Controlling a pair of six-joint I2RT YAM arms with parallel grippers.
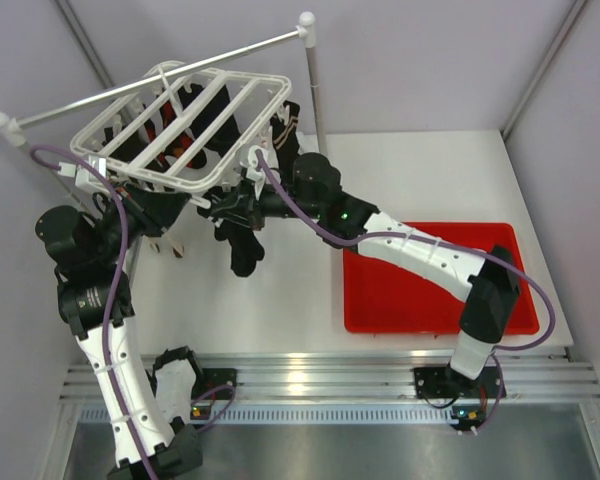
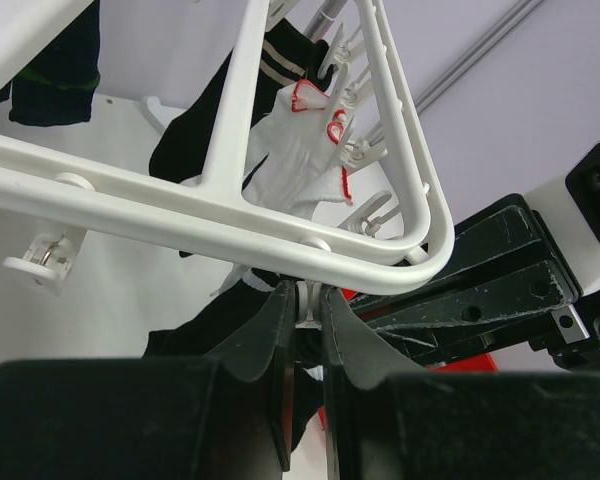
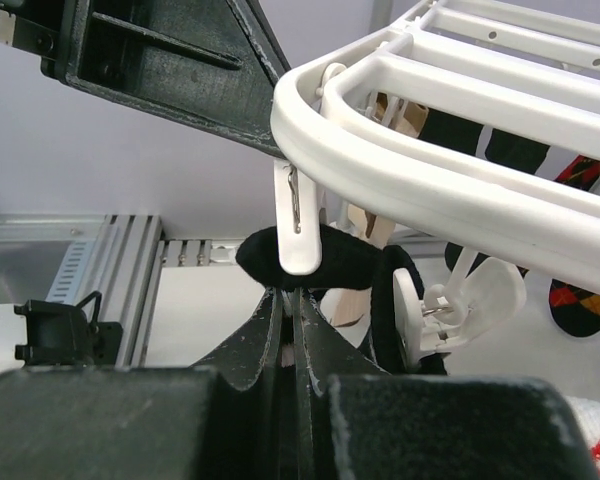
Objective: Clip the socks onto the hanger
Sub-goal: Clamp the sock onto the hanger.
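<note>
**From above:** The hanger [image 1: 110, 159] is hanging off the rail stand [image 1: 313, 90] at about 11 o'clock on the table. A black sock [image 1: 245, 248] is dangling just under its near rim, at the frame's 5 o'clock. A red tray [image 1: 430, 300] is lying at 3 o'clock.

**Left wrist:** My left gripper [image 2: 305, 312] is pinching, fingers nearly together, what looks like the tab of a small white clip [image 2: 302, 298] beneath the hanger's rounded corner. A white sock [image 2: 300, 160] is hanging at 12 o'clock, already pegged.

**Right wrist:** My right gripper [image 3: 290, 305] is clamping shut on the bunched edge of the black sock. It is holding the sock against the lower tip of that clip at 12 o'clock. I cannot tell whether any cloth is inside the clip's mouth.

**How it will handle:** I am judging the sock to be light, soft and limp, so it will be sagging and folding wherever it is not held. The knit should be grippy rather than slippery. The cuff is the place to hold it, since that edge is thicker and gives the clip more to bite. The clip looks stiff and springy, and the hanger is hanging free. I am expecting it to swing away under any push, so one gripper should be steadying while the other feeds the cloth.
</note>
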